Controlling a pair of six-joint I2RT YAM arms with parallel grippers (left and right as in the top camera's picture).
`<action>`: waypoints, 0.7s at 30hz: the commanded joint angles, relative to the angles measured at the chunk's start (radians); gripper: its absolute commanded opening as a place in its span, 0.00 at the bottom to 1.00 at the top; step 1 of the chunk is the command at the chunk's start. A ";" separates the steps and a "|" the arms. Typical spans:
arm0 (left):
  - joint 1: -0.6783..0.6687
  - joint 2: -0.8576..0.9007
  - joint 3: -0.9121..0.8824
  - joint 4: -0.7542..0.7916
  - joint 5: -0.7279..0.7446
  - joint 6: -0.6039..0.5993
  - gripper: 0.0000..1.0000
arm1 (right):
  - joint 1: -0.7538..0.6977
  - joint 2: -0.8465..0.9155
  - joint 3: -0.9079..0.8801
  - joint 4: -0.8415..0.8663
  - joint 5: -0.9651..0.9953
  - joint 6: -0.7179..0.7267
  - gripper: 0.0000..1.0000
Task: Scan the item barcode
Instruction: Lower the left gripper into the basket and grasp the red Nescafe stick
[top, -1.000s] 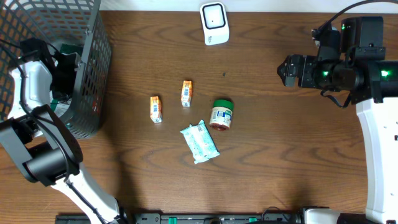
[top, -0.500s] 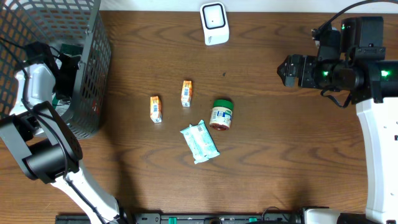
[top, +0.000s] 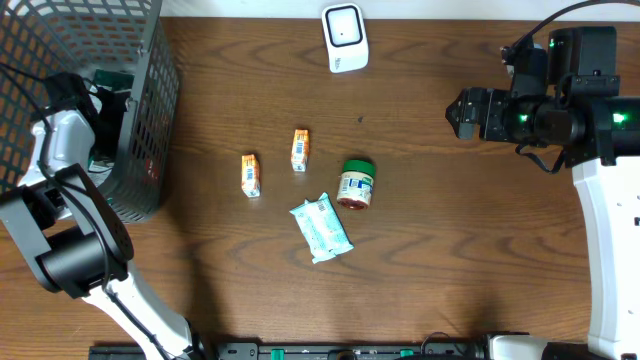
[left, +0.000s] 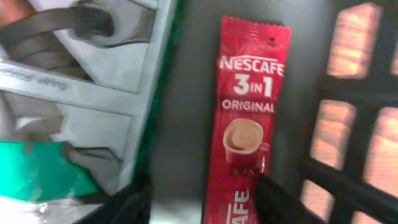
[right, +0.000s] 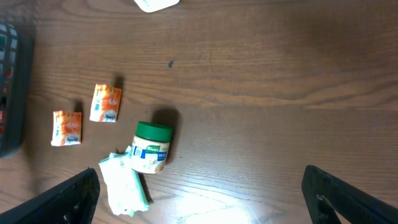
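Note:
A red Nescafe 3-in-1 sachet (left: 245, 124) lies flat on the basket floor in the left wrist view. My left gripper (left: 202, 200) is down inside the black mesh basket (top: 152, 120) and stands open astride the sachet's lower end. Its right finger (left: 273, 199) touches the sachet's edge and its left finger (left: 130, 205) stands apart. The white scanner (top: 345, 37) sits at the table's far edge. My right gripper (top: 462, 113) hovers open and empty over the right side of the table, with its fingers (right: 65, 199) wide apart.
White and green packages (left: 74, 118) lie beside the sachet in the basket. On the table are two small orange boxes (top: 250, 174) (top: 300, 150), a green-lidded jar (top: 356, 184) and a pack of wipes (top: 321, 228).
My left arm has shifted slightly inside the basket. The right arm and the items on the table have not moved.

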 joint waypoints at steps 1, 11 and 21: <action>0.009 0.035 -0.039 -0.003 -0.146 -0.061 0.38 | 0.001 0.005 0.017 0.000 -0.005 -0.014 0.99; 0.009 0.035 -0.039 0.019 -0.193 -0.150 0.31 | 0.001 0.005 0.017 0.000 -0.005 -0.014 0.99; 0.009 0.035 -0.038 0.016 -0.177 -0.154 0.53 | 0.001 0.005 0.017 0.000 -0.005 -0.014 0.99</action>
